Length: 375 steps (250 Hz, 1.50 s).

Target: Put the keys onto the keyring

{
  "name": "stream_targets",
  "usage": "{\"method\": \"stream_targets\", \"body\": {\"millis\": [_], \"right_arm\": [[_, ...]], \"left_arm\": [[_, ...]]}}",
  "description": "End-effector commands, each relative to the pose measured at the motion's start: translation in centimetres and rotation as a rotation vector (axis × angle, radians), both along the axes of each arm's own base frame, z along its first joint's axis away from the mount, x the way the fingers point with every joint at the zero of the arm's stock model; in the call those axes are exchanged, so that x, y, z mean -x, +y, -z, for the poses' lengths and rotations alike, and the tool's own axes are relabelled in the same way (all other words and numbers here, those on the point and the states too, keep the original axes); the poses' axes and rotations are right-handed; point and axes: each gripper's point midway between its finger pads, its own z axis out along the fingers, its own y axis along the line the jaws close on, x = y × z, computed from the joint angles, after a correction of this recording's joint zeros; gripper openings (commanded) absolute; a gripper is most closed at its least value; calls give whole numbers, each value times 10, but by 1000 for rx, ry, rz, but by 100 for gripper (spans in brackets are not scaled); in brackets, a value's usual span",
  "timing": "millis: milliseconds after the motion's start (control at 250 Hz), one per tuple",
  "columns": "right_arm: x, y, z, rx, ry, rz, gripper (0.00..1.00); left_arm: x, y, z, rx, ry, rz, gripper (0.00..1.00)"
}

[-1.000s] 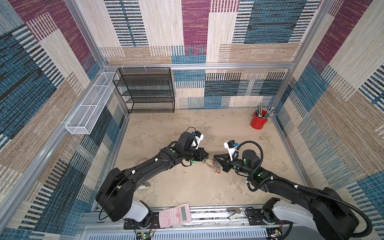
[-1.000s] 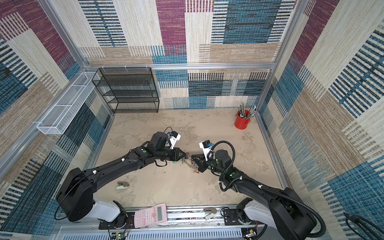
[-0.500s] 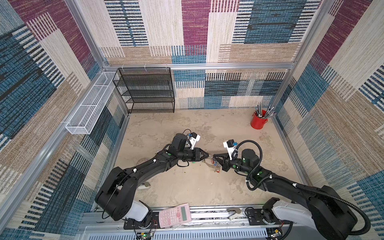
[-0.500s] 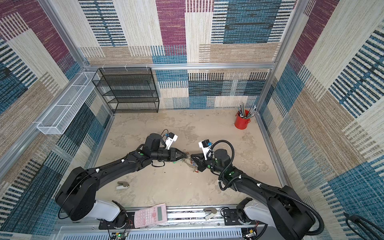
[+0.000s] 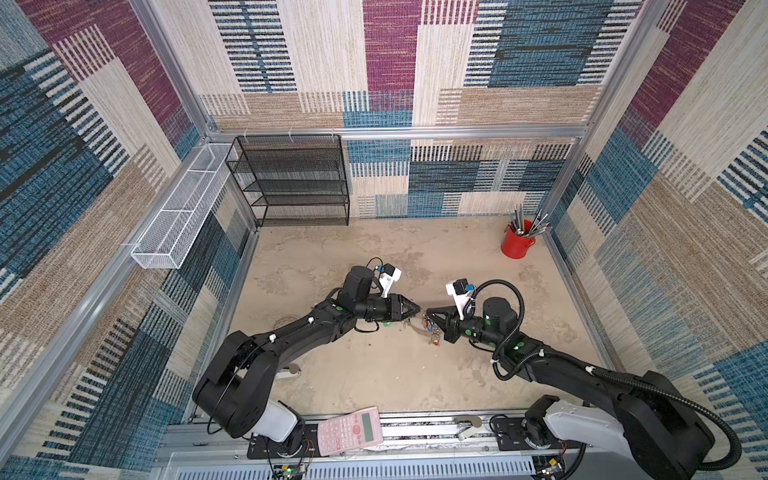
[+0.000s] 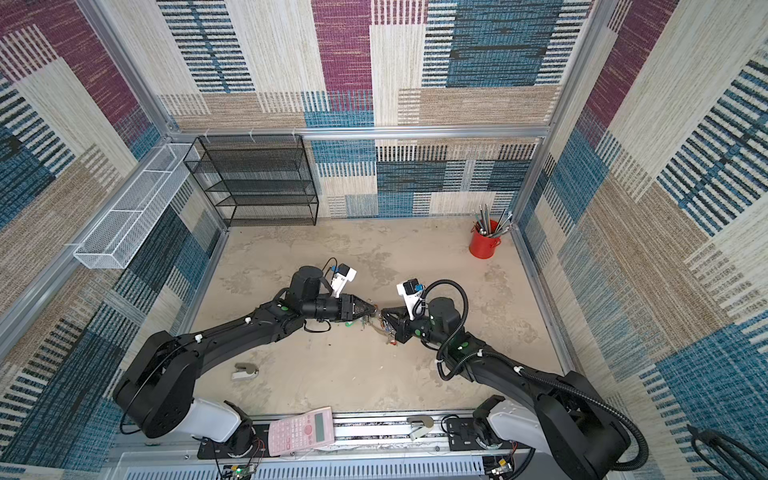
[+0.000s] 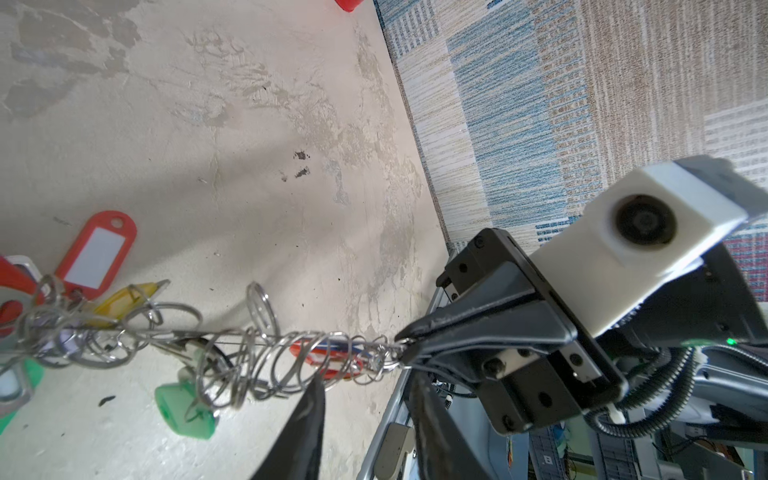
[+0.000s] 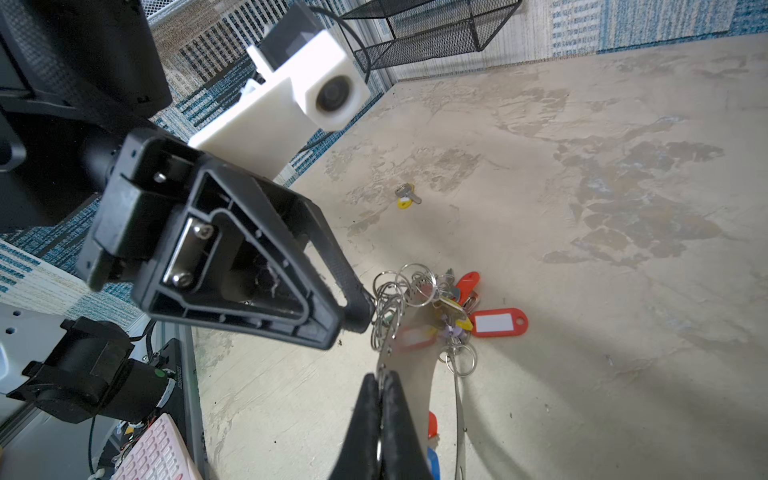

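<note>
The keyring (image 8: pixel 415 361) is a flat grey band crowded with silver rings and red, green and yellow tags. It is held just above the floor between the two arms (image 5: pixel 417 328) (image 6: pixel 376 328) and shows edge-on in the left wrist view (image 7: pixel 249 332). My right gripper (image 8: pixel 380 374) (image 5: pixel 428 311) is shut on the band's end. My left gripper (image 7: pixel 365 374) (image 5: pixel 415 309) faces it tip to tip, open, with one fingertip (image 7: pixel 318 380) against the hanging rings and nothing pinched. The keys (image 8: pixel 405 198), silver with a yellow tag, lie loose on the floor beyond the left gripper.
A red cup of pens (image 5: pixel 515 245) stands at the back right. A black mesh shelf (image 5: pixel 291 178) is against the back wall, and a white wire basket (image 5: pixel 183 208) hangs on the left wall. A pink calculator (image 5: pixel 351 426) lies on the front rail. A small grey object (image 6: pixel 245 370) lies front left.
My left gripper's jaws have spread apart, and that arm has drawn back a little to the left. The right gripper has kept its hold on the keyring and stayed put.
</note>
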Motion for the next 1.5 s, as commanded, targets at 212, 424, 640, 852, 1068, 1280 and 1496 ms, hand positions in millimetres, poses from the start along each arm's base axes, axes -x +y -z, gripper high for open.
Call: {"method": "stream_targets", "body": {"millis": [212, 424, 640, 852, 1068, 1280, 1496], "right_arm": [[0, 1, 2, 9, 10, -4, 0], [0, 1, 3, 9, 13, -5, 0], [0, 1, 5, 10, 17, -6, 0], [0, 2, 6, 10, 21, -8, 0], [0, 2, 7, 10, 22, -9, 0], [0, 2, 8, 12, 23, -9, 0], [0, 1, 7, 11, 21, -8, 0]], "left_arm": [[-6, 0, 1, -10, -6, -14, 40], [-7, -4, -2, 16, -4, 0, 39], [-2, -9, -10, 81, -3, 28, 33], [-2, -7, -9, 70, -3, 21, 27], [-3, -7, -6, 64, 3, 15, 19], [-4, -6, -3, 52, 12, 8, 14], [-4, -2, 1, 24, 19, -6, 13]]}}
